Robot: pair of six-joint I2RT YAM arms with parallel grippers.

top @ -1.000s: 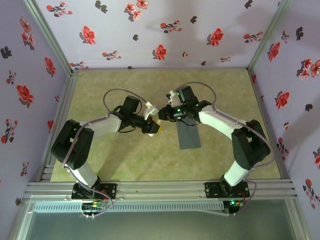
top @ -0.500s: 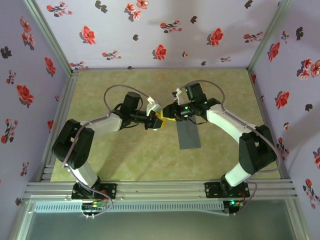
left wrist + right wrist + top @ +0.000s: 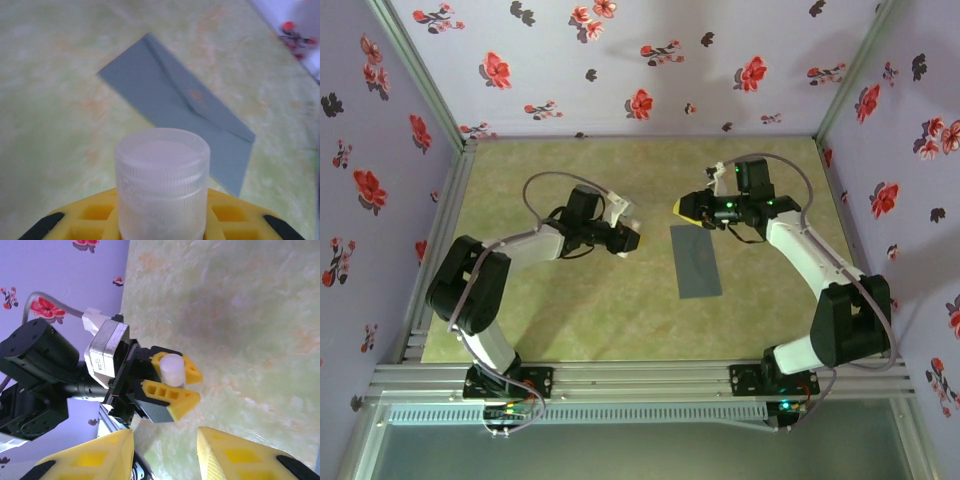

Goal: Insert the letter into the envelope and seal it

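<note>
pinching a white stick [image 3: 162,185] in the left gripper [image 3: 631,240], clear from both wrists, faint from above. holding right gripper [image 3: 682,208] jaws spread, empty, near the envelope [image 3: 696,261] flat mid-bench.

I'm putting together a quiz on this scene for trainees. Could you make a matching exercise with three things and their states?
Things:
1 envelope
2 white stick
3 right gripper

States:
A jaws apart, nothing between
B flat on the table
C between the jaws of the left gripper

Pairs: 1-B, 2-C, 3-A.
</note>
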